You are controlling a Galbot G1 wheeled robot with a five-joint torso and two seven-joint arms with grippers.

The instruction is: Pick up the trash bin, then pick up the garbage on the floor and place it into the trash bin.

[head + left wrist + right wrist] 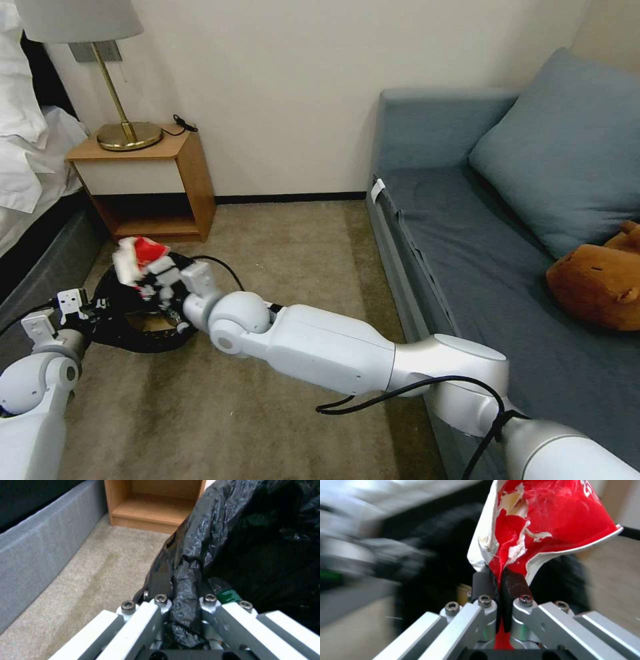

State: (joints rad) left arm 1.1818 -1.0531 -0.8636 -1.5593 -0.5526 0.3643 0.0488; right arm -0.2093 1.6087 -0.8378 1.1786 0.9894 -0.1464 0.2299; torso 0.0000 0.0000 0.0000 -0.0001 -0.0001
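Observation:
The trash bin (137, 341), lined with a crinkled black bag (253, 542), hangs just above the carpet in front of the nightstand. My left gripper (99, 308) holds it from the left, shut on the bag-covered rim (185, 597). A bit of green label (229, 596) shows inside the bag, and something brown (150, 324) lies in the bin. My right arm reaches across from the lower right. Its gripper (152, 275) is shut on a crumpled red and white snack packet (137, 257), held over the bin's far rim. In the right wrist view the packet (553, 517) stands up from the gripper (500, 580), with the bin (430, 555) behind.
A wooden nightstand (183, 177) with a brass lamp (127, 133) stands against the wall behind the bin. The bed's grey base (40, 267) runs along the left. A blue sofa (467, 233) with a cushion and a brown plush toy (600, 280) borders the right. Beige carpet (300, 253) lies open between.

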